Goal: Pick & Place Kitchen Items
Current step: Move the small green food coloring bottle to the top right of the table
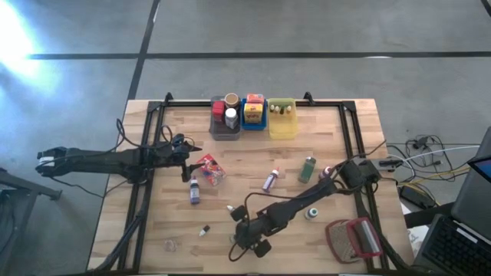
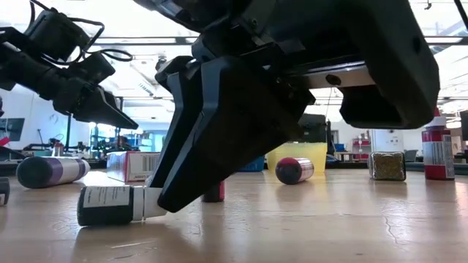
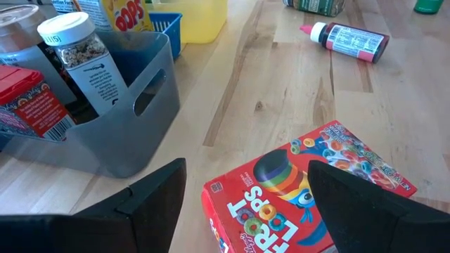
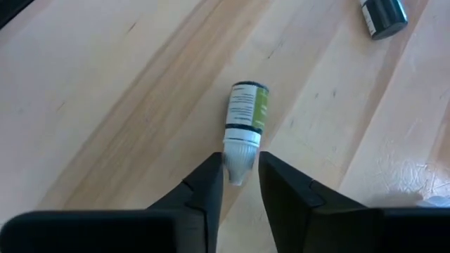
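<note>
Right gripper [image 4: 241, 184], low over the table's near edge, has its fingers straddling the white cap of a small green-labelled bottle [image 4: 245, 116] lying flat on the wood; the fingers are nearly together at the cap, but you cannot yet call it a firm grasp. Your step in hand looks like picking this bottle up, so keep the fingers centred on the cap and square to the bottle's long axis, since a round body lying on its side will likely roll or squirt out of a skewed pinch. Let the squeeze settle before you lift, then rise straight up. A second dark bottle [image 4: 383, 15] lies well apart and should not interfere. Left gripper [image 3: 246, 204] hovers with fingers spread over the red cereal box [image 3: 302, 190], holding nothing, beside the grey bin [image 3: 119, 133] at the far edge. Other items remain scattered across the table [image 1: 153, 153], so much sorting seems left.
</note>
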Controlling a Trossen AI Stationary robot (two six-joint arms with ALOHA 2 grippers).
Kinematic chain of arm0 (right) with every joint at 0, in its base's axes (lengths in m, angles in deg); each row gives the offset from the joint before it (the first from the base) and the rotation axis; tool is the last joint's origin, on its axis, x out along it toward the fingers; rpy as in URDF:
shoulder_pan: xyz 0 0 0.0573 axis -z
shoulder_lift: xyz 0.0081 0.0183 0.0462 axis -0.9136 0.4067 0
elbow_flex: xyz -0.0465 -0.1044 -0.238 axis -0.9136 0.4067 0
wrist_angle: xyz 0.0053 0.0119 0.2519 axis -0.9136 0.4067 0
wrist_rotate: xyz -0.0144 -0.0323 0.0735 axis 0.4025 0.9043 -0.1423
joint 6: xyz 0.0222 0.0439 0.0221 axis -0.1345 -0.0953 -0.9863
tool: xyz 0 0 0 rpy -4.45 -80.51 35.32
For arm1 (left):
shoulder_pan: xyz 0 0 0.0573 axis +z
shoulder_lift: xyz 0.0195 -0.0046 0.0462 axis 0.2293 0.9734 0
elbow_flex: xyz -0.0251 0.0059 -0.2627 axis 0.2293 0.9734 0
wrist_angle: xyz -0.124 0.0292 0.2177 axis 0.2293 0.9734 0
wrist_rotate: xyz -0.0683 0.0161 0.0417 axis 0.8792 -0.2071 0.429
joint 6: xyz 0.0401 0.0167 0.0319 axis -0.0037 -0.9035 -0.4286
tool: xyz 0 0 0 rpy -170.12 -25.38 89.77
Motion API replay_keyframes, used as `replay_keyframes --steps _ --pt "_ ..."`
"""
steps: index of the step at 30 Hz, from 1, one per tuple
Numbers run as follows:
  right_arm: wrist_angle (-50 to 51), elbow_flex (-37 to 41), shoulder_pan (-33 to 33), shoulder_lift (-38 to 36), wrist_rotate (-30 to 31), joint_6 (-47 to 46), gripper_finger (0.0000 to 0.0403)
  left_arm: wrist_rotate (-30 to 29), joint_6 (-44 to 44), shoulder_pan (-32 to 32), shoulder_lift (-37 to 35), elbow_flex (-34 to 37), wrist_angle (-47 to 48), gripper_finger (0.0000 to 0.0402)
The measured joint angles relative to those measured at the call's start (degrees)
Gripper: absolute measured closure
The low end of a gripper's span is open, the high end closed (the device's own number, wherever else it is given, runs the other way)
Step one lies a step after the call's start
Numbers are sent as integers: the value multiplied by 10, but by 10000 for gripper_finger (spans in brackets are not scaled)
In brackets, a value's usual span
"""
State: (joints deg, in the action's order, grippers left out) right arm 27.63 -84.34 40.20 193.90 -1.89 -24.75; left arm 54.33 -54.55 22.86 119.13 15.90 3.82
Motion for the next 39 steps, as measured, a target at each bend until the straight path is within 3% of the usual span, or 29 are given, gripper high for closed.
replay_keyframes --steps 26,31,39 --pt "-4 -9 -1 0 -4 1 393 0 0 0 0 0 0 99" --pt "-4 -8 0 0 -4 -14 371 0 0 0 0 0 0 101" --pt "-8 -7 0 0 -29 -42 298 0 0 0 0 0 0 100"
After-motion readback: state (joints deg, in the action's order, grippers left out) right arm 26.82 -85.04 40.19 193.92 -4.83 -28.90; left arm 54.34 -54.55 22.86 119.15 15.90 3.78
